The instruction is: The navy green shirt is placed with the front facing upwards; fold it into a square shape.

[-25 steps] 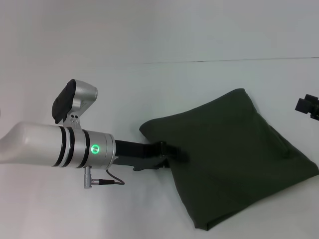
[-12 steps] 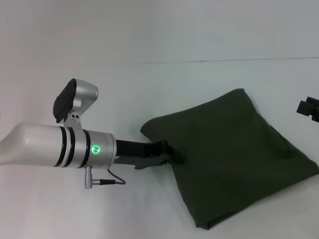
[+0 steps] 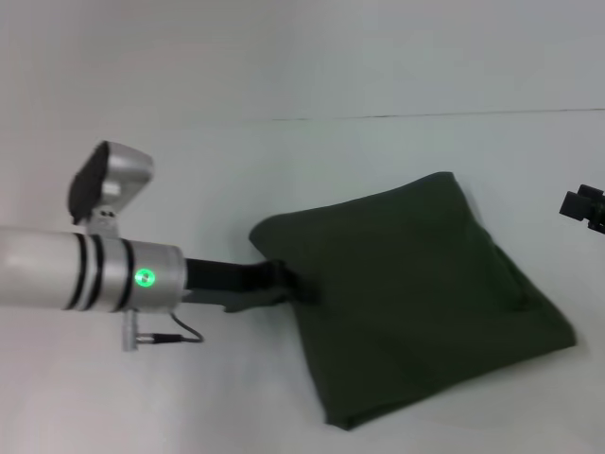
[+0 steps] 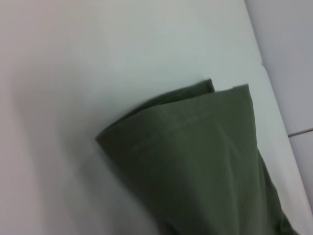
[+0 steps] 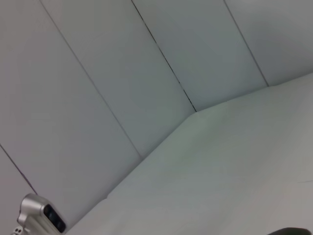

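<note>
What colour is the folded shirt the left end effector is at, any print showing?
Plain dark olive green shirt, no print visible; clearest in the head view.

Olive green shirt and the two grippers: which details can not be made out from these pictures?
- Olive green shirt: chest print and collar hidden in both views, folded inside.
- Left gripper: head view, fingertips lost against the dark cloth at the shirt's edge; grip unclear.
- Right gripper: cut off by the head view's right edge; only a bit shows in its wrist view.
</note>
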Motion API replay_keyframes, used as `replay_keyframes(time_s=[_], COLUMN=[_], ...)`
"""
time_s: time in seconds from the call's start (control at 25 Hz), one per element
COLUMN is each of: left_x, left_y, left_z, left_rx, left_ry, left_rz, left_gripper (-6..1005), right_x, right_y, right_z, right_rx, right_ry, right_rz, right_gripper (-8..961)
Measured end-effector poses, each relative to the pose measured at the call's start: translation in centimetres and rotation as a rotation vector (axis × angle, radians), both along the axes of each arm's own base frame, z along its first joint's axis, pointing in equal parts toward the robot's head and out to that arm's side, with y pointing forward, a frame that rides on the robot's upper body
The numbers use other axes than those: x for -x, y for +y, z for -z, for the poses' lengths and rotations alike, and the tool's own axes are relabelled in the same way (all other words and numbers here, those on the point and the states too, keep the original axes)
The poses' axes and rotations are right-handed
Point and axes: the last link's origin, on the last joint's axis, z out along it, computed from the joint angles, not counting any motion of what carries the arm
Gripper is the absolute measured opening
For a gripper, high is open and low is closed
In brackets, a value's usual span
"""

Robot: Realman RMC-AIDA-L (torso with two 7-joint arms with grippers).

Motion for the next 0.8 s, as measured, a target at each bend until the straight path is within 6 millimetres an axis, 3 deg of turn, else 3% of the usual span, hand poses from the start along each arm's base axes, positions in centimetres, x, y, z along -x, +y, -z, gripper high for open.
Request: replay_keyframes(time_s=[0.2,0.28,0.32,0.48,0.8], left_x=[1.9,2.1,2.9,4.1,5.1], left_y=[0.8,0.9,1.4,1.9,2.2], left_z=[-3.2,-3.6,-5.0,-6.6,-7.7], left_rx=[-0.076,-0.086,-0.121,-0.15,-0.17], left_ry=[0.003,0.005,0.017,0.06,0.11], left_rz=[-0.017,-0.017,-0.028,-0.042,-0.052], left_gripper=[70,70,70,70,69], right_x=[0.0,0.0,0.1,0.2,0.5], right_y=[0.0,0.1,0.1,0.3,0.6], right_z=[0.1,0.2,0.3,0.6,1.3], right_rx=[-0.001,0.001,0.002,0.006,0.018], right_ry=[0.0,0.004,0.006,0.011,0.027], right_rz=[0.003,0.003,0.002,0.001,0.0], right_gripper=[634,636,637,640,648])
